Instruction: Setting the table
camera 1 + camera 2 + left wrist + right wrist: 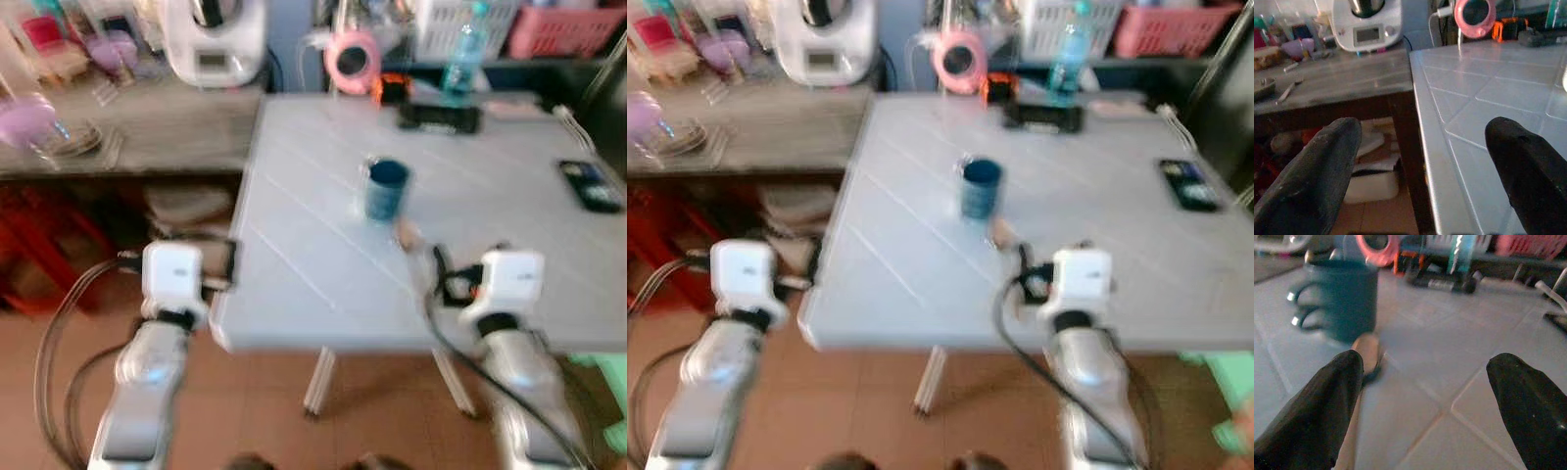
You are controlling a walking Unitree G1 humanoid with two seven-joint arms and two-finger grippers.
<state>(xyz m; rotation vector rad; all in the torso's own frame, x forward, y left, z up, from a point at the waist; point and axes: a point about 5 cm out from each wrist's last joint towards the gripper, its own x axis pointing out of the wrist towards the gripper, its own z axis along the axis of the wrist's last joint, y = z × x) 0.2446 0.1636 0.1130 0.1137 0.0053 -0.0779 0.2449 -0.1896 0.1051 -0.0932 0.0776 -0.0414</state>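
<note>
Head cameras look down over the table (pixel 323 264); both wrist cameras skim low along it, sharing the pink ring light (pixel 1475 17) beyond its far edge.

A home kitchen or dining corner: a pale worktop (pixel 323 274) carries a blue mug (pixel 386 188), a wooden side counter (pixel 147 132) holds a white kitchen machine (pixel 216 39) and utensils, laundry-style baskets (pixel 563 27) line the back, and terracotta floor tiles (pixel 265 401) lie below.
</note>
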